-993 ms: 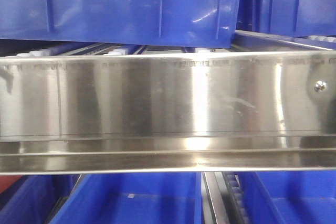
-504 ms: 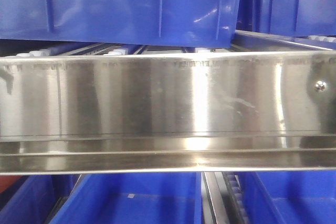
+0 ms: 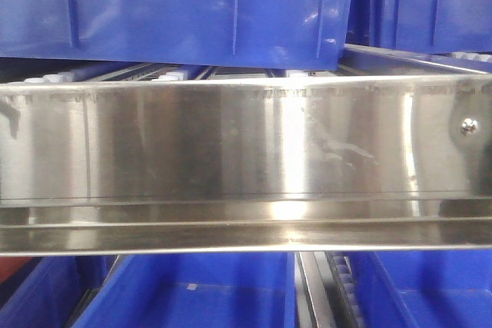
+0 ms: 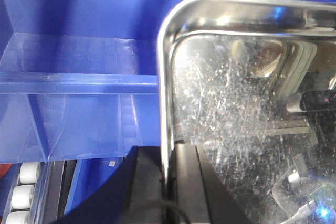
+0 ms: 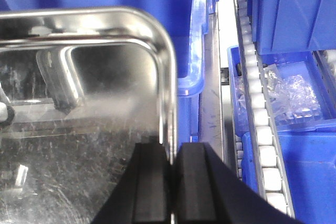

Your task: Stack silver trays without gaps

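Note:
One silver tray (image 4: pixel 236 108) is held between my two arms, over blue bins. In the left wrist view its left rim runs down between the black fingers, and my left gripper (image 4: pixel 167 182) is shut on that rim. The right wrist view shows the same silver tray (image 5: pixel 79 150) from the other side, with my right gripper (image 5: pixel 171 182) shut on its right rim. The tray's scratched, shiny bottom is bare and mirrors the gripper parts. In the front view neither a tray nor a gripper shows.
A long steel rail (image 3: pixel 231 144) with a screw fills the front view, with blue bins (image 3: pixel 169 5) above and below it. A blue bin (image 4: pixel 79 24) lies left of the tray. A roller track (image 5: pixel 257 108) and a bin of plastic bags (image 5: pixel 294 93) lie to its right.

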`<act>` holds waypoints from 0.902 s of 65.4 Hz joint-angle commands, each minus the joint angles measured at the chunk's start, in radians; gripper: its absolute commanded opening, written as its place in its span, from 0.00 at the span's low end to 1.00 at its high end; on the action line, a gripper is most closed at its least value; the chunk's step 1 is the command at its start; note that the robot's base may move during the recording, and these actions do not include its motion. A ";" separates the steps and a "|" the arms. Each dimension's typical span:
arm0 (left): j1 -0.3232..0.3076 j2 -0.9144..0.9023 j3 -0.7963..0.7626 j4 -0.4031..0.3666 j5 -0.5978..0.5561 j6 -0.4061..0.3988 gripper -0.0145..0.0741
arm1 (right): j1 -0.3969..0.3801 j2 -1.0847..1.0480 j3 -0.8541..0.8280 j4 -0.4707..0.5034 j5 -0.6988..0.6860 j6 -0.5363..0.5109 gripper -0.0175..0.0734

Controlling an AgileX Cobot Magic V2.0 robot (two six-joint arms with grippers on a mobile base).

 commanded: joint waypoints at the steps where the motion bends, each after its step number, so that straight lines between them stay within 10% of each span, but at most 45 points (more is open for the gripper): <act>1: -0.001 -0.008 -0.011 0.046 -0.002 0.000 0.15 | -0.011 -0.009 -0.008 -0.053 -0.019 -0.011 0.18; 59: -0.001 -0.008 -0.011 0.046 -0.003 0.000 0.15 | -0.011 -0.009 -0.008 -0.053 -0.019 -0.011 0.18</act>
